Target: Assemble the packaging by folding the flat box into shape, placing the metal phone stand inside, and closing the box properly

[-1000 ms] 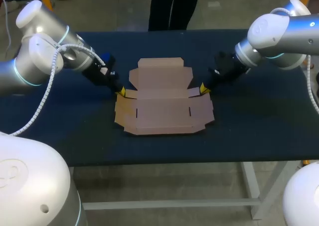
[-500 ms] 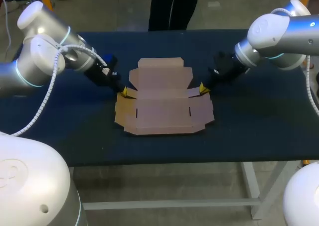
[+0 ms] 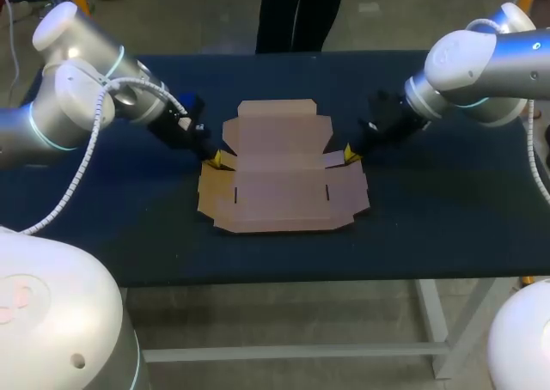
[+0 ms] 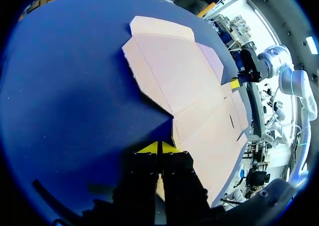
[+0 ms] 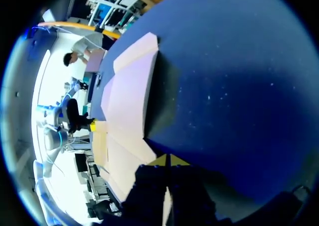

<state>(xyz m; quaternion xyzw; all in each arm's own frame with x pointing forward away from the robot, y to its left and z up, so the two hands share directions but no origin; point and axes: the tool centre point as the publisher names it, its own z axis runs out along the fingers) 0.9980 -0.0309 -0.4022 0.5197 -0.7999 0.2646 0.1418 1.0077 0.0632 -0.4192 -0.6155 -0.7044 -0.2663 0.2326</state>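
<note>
A flat, unfolded brown cardboard box [image 3: 279, 175] lies in the middle of the dark blue table. My left gripper [image 3: 215, 159] is shut, its yellow tips at the notch on the box's left edge. In the left wrist view the tips [image 4: 158, 147] meet just short of the cardboard [image 4: 189, 86], right at its edge. My right gripper [image 3: 351, 154] is shut at the small tab on the box's right edge. In the right wrist view its tips [image 5: 168, 160] sit beside the cardboard [image 5: 129, 96]. I cannot tell whether either gripper pinches a flap. No metal phone stand is in view.
The blue table [image 3: 430, 227] has bare cloth on all sides of the box. Both arms come in low from the back corners.
My left gripper has edged a little to the right, closer into the box's left notch. The right gripper and the box have stayed where they were.
</note>
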